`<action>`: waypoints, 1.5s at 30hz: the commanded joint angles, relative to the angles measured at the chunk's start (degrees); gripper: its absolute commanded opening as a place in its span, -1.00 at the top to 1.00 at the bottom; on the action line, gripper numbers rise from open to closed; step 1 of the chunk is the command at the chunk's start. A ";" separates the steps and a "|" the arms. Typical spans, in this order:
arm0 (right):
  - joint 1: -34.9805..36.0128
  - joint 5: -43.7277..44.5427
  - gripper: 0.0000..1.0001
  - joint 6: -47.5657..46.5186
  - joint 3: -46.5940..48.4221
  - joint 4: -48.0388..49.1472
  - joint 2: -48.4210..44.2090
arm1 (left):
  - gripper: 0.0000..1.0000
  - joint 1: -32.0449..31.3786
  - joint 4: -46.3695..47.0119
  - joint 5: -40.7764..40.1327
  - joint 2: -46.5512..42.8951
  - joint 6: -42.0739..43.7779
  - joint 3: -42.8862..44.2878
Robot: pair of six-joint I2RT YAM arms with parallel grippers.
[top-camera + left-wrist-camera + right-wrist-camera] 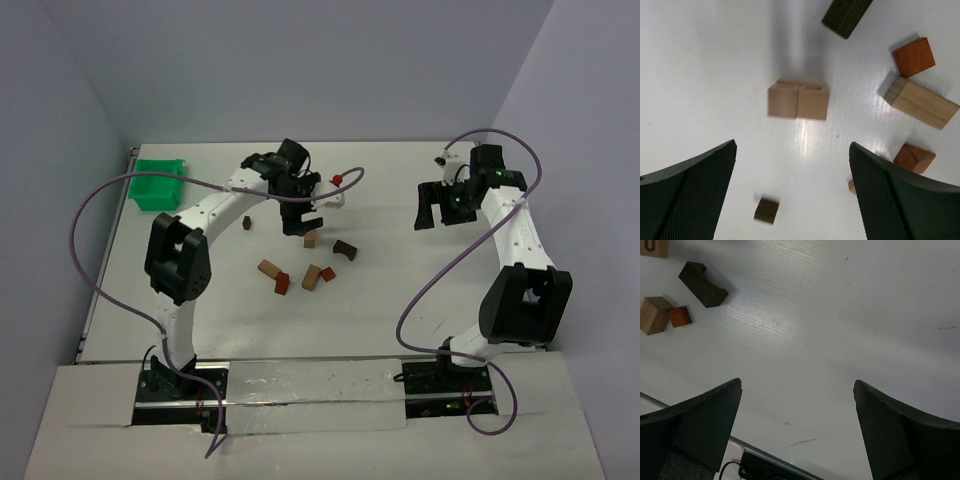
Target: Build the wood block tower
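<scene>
Wood blocks (312, 276) for the tower lie loose and unstacked at mid-frame of the overhead view, no tower standing yet. Risk, as I judge it: an off-centre descent would let one finger shove the tan block pair (798, 100) askew or split it, spoiling the grasp. Left pincer (792, 155) spread and empty, the pair just above its gap in the wrist view; right pincer (435, 215) likewise spread, holding nothing, well apart at right over the tabletop (240, 310).
</scene>
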 commanded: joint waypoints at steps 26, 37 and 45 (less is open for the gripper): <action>16.23 0.91 -0.99 3.87 13.98 4.00 12.66 | -0.92 15.98 11.87 -7.43 -22.38 -41.34 -20.46; 22.61 5.58 -0.99 3.38 9.75 6.87 10.77 | -0.57 15.77 18.11 -13.05 -23.77 -47.43 -27.67; 26.66 6.43 -0.94 3.33 7.61 8.51 11.24 | -0.46 15.70 17.65 -11.02 -28.66 -45.80 -33.59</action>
